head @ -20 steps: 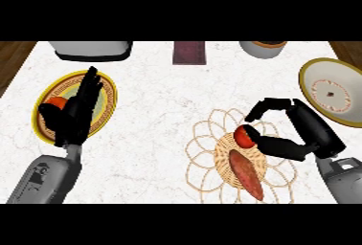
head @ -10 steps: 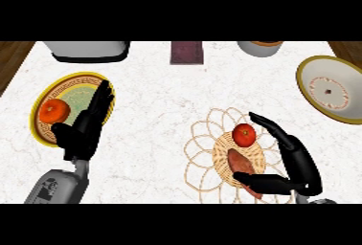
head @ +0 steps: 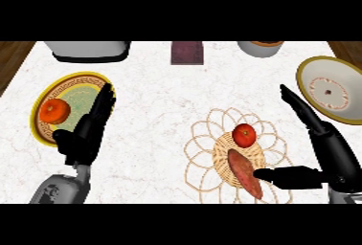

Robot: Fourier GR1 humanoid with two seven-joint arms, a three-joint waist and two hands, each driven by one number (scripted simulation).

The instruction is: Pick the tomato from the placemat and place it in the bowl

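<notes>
A red tomato (head: 244,135) lies on the woven placemat (head: 205,143), just above a reddish-brown sweet potato (head: 245,173). My right hand (head: 338,160) is open to the right of the mat, fingers straight and pointing away, thumb stretched left toward the sweet potato's lower end. It touches neither the tomato nor the bowl. The white bowl (head: 329,91) with a yellow rim stands at the far right, beyond the fingertips. My left hand (head: 82,139) is open at the lower left, its fingers lying over the edge of a plate.
A yellow-rimmed plate (head: 73,98) at the left holds an orange fruit (head: 53,111). Along the back edge stand a grey appliance (head: 88,50), a dark red box (head: 187,52) and a grey pot (head: 260,48). The counter's left and right edges show wood beyond them.
My right hand, curled at the tomato a second ago, has opened and drawn back to the right. The tomato stays on the placemat. The left hand has shifted slightly down.
</notes>
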